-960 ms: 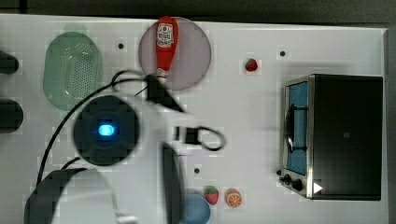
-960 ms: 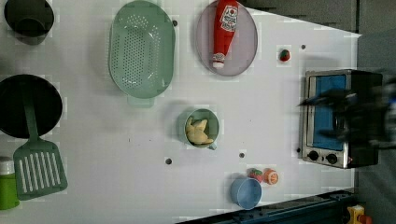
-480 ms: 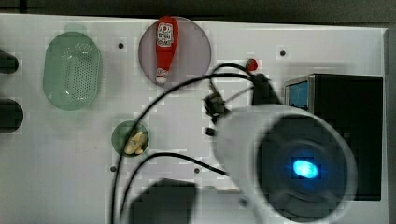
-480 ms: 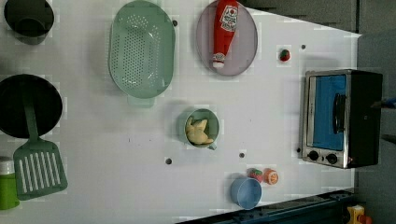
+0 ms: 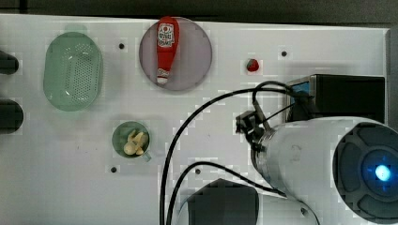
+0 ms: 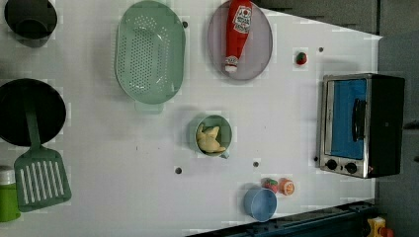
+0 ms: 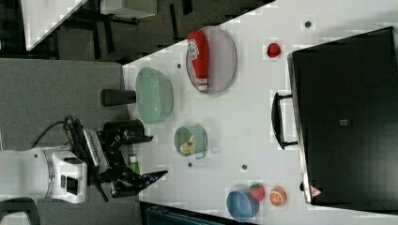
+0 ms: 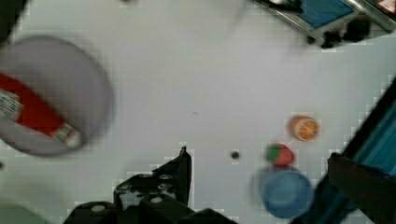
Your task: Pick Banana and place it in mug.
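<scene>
We find the banana (image 6: 209,140) lying inside the mug (image 6: 213,117), mid-tabletop (image 6: 123,187), at about five o'clock from the colander (image 6: 149,52) in the left view. The placing looks done; only the arm's retreat may remain. The gripper (image 7: 141,159) hangs off the tabletop's edge in the right view, fingers (image 7: 155,177) spread apart, empty. In the top view the arm's bulk covers the toaster oven (image 5: 347,96) and the lower right corner.
</scene>
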You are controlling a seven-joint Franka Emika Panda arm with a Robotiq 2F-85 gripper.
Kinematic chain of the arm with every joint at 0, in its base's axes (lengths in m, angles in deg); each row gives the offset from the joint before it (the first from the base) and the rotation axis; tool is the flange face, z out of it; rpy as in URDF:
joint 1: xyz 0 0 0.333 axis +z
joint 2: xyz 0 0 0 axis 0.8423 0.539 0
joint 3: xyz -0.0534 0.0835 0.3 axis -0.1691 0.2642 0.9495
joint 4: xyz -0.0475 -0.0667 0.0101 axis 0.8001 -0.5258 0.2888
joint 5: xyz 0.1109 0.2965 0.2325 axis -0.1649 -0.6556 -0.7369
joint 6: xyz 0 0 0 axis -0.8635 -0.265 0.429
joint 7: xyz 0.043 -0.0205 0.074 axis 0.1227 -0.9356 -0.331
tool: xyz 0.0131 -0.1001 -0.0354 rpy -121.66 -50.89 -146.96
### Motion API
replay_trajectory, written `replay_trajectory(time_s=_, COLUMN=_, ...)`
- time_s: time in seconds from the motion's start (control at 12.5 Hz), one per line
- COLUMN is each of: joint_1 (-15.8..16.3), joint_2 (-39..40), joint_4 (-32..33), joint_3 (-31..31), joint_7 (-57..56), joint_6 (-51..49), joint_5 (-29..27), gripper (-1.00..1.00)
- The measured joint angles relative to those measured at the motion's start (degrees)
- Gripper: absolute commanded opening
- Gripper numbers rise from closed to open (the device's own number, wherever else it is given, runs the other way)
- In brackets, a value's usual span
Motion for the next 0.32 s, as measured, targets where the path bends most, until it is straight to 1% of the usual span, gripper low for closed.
replay_trajectory(time_s=0.08, joint_1=0.1, joint_2=0.1, joint_4=0.4, joint_3=0.3, joint_7=0.0, joint_6=0.4, joint_5=0.4, gripper=1.0)
replay_trajectory(time_s=0.16, joint_1=0.9, joint_2=0.5, joint_4=1.0, joint_3=0.4, joint_7=-0.1, joint_6=0.1, joint_5=-0.6, gripper=1.0)
replay_trajectory(time_s=0.32, joint_1=3.0, joint_2=1.6, joint_4=1.0, joint_3=0.5, joint_7=-0.2, joint_6=0.5, joint_5=-1.2, gripper=1.0)
